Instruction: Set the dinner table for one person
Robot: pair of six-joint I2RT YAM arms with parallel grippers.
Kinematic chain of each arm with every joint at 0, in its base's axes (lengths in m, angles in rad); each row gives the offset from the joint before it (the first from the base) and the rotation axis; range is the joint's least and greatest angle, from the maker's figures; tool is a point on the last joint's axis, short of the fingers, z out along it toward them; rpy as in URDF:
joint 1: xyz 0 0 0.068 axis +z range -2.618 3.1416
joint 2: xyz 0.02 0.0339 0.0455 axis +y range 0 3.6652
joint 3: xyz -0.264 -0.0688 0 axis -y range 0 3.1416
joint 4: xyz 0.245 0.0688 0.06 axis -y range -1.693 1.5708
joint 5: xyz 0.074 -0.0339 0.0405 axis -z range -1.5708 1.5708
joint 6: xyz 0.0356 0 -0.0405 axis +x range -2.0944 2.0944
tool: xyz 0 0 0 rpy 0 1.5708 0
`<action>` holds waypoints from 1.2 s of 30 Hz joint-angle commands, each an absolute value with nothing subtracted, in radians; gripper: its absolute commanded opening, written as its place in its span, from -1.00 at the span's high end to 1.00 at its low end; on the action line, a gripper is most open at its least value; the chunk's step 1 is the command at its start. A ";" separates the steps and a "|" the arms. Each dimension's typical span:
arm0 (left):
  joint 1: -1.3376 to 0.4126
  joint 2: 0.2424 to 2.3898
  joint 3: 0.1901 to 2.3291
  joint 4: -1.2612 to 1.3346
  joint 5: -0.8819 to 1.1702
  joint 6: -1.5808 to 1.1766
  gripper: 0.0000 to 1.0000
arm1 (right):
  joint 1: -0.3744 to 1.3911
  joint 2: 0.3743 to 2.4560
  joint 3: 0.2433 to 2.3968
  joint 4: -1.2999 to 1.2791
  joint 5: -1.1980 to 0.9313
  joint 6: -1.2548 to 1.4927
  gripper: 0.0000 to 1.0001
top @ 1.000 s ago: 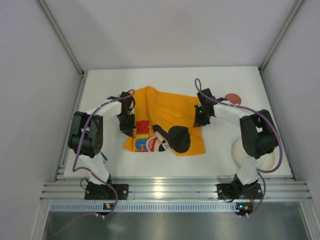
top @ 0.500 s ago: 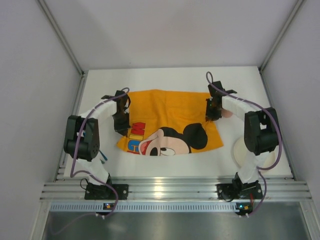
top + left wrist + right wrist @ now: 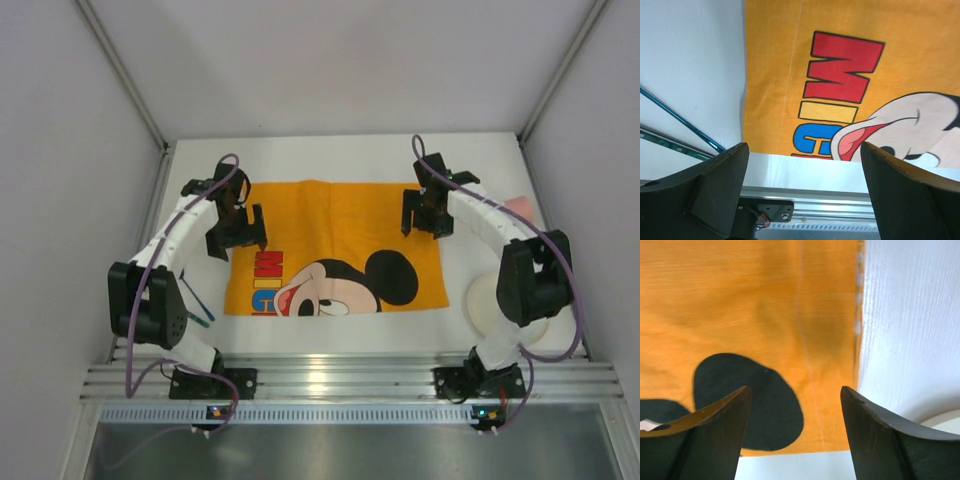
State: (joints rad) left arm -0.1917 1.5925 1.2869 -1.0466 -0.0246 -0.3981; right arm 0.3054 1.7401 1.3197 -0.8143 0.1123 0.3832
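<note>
The left claw (image 3: 236, 229) is hanging spread wide over the middle of the left edge of the orange Mickey Mouse placemat (image 3: 335, 240), pinching nothing; in its wrist view the cloth's lettering is showing plainly between the fingers. The right claw (image 3: 424, 214) is likewise standing spread and empty over the middle of the right edge, with the cloth's right edge showing just past its finger. Both are sitting a little way above the fabric.

The main risk, as I judge it, is a fingertip catching the cloth as an arm is pulling away, dragging a corner and rumpling a placemat that is lying flat and square. The right arm (image 3: 530, 285) is also looming over the plate, so swinging round for it could be nudging it off the desk's right side. The thin blue and green sticks (image 3: 196, 306) are lying flat just left of the cloth near the front rail; a clumsy pinch there could be sliding them away.

The white desk (image 3: 300, 155) is lying under everything, between the grey walls.

As for containers, the white plate (image 3: 484, 302) is sitting just right of the placemat, partly hidden, showing nothing on its visible part. A pink thing (image 3: 520, 205) is peeking out beyond the right forearm; what it is I cannot tell.
</note>
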 commanded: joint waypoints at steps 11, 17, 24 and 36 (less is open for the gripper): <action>-0.273 1.600 1.189 -0.733 0.173 -0.463 -0.96 | 0.183 1.538 1.440 -0.859 0.104 0.342 -0.54; -0.336 1.657 1.186 -0.724 0.181 -0.517 -0.96 | -0.208 1.629 1.549 -0.930 0.127 0.428 -0.53; -0.388 1.654 1.167 -0.782 0.181 -0.486 -0.94 | -0.386 1.821 1.779 -1.009 0.239 0.394 -0.52; -0.408 1.683 1.238 -0.882 0.187 -0.456 -0.91 | -0.555 1.819 1.511 -0.922 0.263 0.373 -0.53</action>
